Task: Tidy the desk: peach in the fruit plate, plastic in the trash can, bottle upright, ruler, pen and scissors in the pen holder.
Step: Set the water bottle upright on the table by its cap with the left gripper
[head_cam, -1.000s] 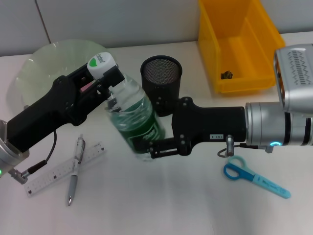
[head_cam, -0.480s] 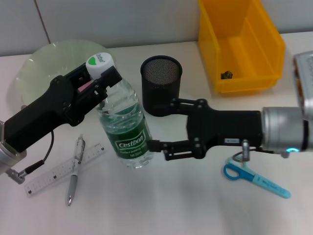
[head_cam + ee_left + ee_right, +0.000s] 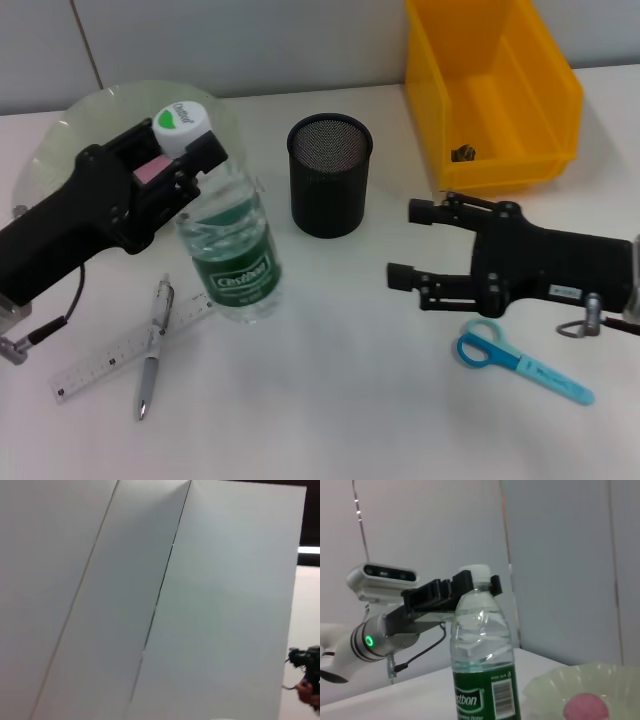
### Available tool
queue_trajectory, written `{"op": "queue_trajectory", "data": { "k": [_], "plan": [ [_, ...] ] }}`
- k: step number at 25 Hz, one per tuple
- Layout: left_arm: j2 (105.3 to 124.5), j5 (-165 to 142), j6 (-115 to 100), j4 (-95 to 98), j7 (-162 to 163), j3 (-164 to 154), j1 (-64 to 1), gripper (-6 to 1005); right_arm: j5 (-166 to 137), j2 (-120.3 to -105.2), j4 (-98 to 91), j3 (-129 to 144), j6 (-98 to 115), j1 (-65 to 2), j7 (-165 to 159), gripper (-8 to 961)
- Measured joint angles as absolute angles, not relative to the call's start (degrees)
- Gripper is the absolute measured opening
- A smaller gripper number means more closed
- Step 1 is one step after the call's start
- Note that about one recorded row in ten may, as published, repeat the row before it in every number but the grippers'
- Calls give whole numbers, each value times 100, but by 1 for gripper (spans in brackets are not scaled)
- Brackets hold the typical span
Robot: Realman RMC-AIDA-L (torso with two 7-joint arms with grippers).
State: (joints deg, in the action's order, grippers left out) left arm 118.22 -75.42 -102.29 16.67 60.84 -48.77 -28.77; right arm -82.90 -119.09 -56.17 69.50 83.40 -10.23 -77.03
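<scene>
Bottle (image 3: pixel 228 258) upright in the air above our desk (image 3: pixel 340 400) — left gripper (image 3: pixel 190 165) pinches its neck.
Right gripper (image 3: pixel 410 245) spread wide, holding nothing, scissors (image 3: pixel 520 365) just beside it.

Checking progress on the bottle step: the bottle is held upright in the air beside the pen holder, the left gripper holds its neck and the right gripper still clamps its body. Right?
Not quite. The right gripper has let go: the head view shows it open and drawn back, apart from the bottle. The rest holds: the bottle is upright beside the pen holder, with the left gripper at its neck.
</scene>
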Motion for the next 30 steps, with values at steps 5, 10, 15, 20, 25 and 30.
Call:
{"op": "queue_trajectory", "data": {
  "k": [5,10,15,20,25,30],
  "plan": [
    [11821,-7538,-9990,1886,5766,-4861,-2722,474,-8392,-11909,-5586,6775,8352,-893,-7672,838],
    [11809,-7517,-9779,1933,5669,-4852,-2662,476,-8422,-11909,-5524,6754,8354,-861,-7671,837],
    [11803,-7511,-9522,1982,5498,-4851,-2645,478,-8478,-11909,-5507,6643,8354,-852,-7662,837],
    [11797,-7510,-9439,2012,5448,-4848,-2631,481,-8508,-11909,-5506,6624,8354,-852,-7658,837],
    [11795,-7513,-9438,2013,5431,-4843,-2616,483,-8508,-11909,-5507,6619,8323,-853,-7656,837],
    [11795,-7510,-9386,2137,5418,-4835,-2546,485,-8508,-11909,-5503,6618,8314,-861,-7655,837]
  ]
}}
